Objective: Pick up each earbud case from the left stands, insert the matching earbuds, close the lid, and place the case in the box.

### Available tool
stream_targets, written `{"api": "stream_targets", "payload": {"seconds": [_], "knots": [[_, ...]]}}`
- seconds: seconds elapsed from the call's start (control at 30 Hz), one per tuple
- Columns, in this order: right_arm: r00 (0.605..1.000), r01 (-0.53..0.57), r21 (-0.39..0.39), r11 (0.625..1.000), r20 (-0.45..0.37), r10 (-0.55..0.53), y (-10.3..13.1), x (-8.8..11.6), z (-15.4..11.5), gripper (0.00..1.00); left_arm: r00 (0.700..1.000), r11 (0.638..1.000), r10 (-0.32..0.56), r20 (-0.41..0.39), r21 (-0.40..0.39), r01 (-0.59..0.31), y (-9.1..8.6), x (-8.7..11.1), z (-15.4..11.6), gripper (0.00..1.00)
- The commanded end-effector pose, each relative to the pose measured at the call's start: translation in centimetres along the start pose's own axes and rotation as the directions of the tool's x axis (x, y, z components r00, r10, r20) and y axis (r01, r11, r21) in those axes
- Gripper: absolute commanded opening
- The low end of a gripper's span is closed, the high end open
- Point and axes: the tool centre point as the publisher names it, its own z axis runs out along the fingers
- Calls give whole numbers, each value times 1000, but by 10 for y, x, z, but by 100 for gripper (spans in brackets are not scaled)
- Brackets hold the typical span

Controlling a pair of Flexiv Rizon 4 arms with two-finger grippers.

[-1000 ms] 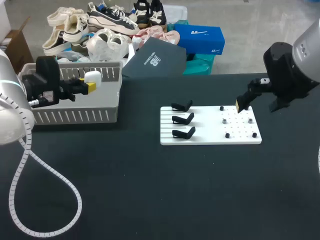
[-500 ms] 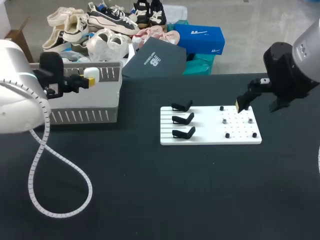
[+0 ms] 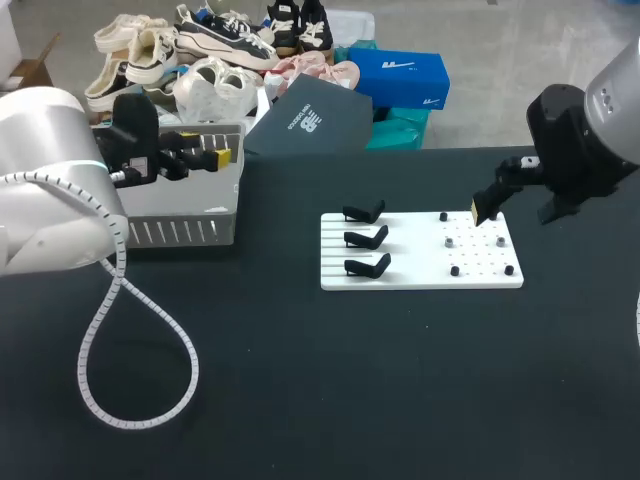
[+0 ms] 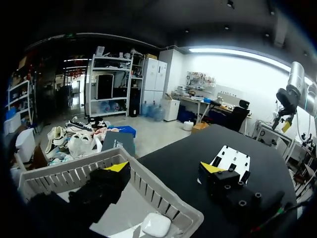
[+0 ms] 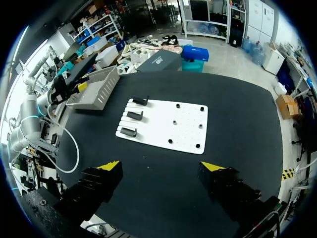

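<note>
- Left gripper (image 4: 164, 167): fingers spread wide, nothing between them; it hangs over the grey basket (image 4: 163, 196) at the left rear of the table (image 3: 300, 380)
- Earbud case (image 4: 157, 224): white, lid looks shut, lying on the basket floor just under the left gripper and touching neither finger; only the left wrist view shows it whole, as the head view has all but a white sliver of it hidden by the basket wall
- Right gripper (image 3: 487, 207): fingers apart and empty, held over the far right corner of the white board (image 3: 420, 252)
- Black stands (image 3: 366, 238): all three on the board's left half are bare
- Pegs (image 3: 450, 241) on the board's right half: small dark studs, with no earbud on any of them
- Progress (judged): this case's cycle looks complete, since it is shut and in the basket. With no case on any stand, little or nothing seems left. The number of cases in the basket cannot be confirmed; only one shows
</note>
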Motion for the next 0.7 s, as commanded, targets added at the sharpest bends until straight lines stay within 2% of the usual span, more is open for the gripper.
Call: {"api": "stream_targets", "payload": {"seconds": [0.03, 0.17, 0.37, 0.5, 0.6, 0.7], "knots": [[1000, -1, 1, 1000, 7, 1, 0, 2, -1, 100, 999, 919, 36, 21, -393, -25, -35, -7, -9, 100], [1000, -1, 1, 1000, 7, 1, 0, 2, -1, 100, 998, 951, 59, 20, -305, -50, -74, -15, -4, 100], [1000, -1, 1, 1000, 7, 1, 0, 2, -1, 100, 999, 992, 34, 11, -122, -33, -141, -11, 7, 100], [1000, -1, 1, 1000, 7, 1, 0, 2, -1, 100, 1000, 999, 26, -17, -38, -26, -173, -7, 10, 100], [1000, -1, 1, 1000, 7, 1, 0, 2, -1, 100, 999, 1000, 28, -39, -7, -29, -199, -7, 10, 100], [1000, -1, 1, 1000, 7, 1, 0, 2, -1, 100, 998, 999, 31, -59, 20, -29, -215, -4, 9, 100]]}}
